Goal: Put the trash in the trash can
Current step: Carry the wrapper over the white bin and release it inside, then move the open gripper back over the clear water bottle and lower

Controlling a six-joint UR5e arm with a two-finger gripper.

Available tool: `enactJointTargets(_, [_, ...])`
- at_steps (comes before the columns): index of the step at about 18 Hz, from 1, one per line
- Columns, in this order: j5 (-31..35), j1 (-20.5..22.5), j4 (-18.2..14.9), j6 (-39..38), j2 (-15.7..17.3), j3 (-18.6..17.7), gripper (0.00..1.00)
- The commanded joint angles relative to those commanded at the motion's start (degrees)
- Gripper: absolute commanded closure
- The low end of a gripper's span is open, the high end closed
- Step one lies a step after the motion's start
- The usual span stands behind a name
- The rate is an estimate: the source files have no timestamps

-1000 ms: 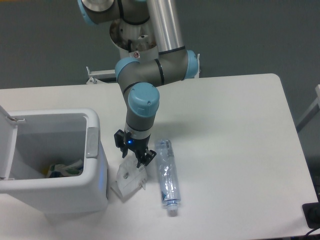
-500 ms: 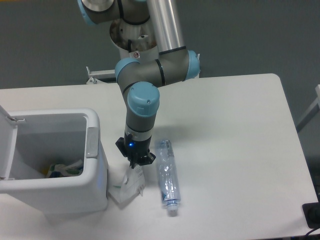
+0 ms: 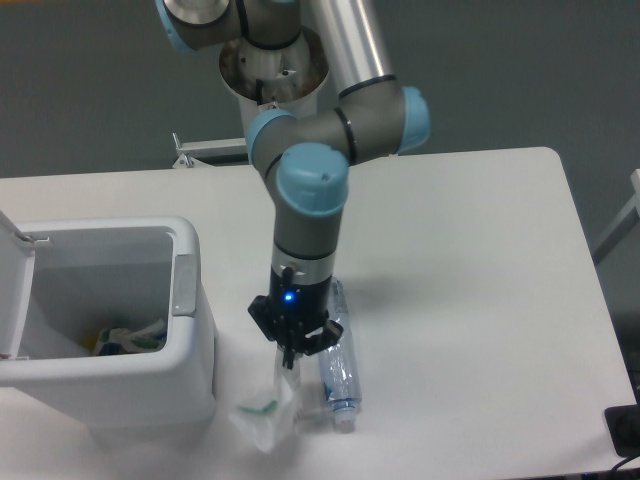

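The gripper (image 3: 291,357) is pinched narrow on the top of the packet (image 3: 268,411), which hangs straight below it, crumpled and pale with a small green mark, its lower end near or just off the table (image 3: 470,260). The bin (image 3: 185,372) stands directly left of the dangling packet with its lid (image 3: 14,290) open, so the carry should go up and left over the rim. The bottle (image 3: 337,365), clear with a bluish label, lies on the table just right of the gripper, its long axis running toward the camera.

Single fixed camera, high front view, looking down at table (image 3: 470,250).
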Motion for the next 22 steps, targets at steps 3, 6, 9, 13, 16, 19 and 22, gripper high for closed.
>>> enactJointTargets(3, [-6.7,3.2,-0.1,-6.1,2.1,2.5,1.00])
enactJointTargets(6, [-10.3,4.6,-0.1,-11.1,8.1,2.8,1.00])
enactJointTargets(9, [-10.7,2.2,-0.2,-17.5,13.4,2.7,1.00])
enactJointTargets(13, [-10.3,-5.0,-0.8,-18.5,18.4,-1.8,1.00])
enactJointTargets(16, [-10.1,-8.0,-0.5,-17.7,20.9,-7.0,1.00])
enactJointTargets(19, [-10.0,-9.9,-0.5,-16.4,22.2,-11.6,1.00])
enactJointTargets(22, [-10.3,-10.9,-0.5,-16.4,22.2,-12.8,0.79])
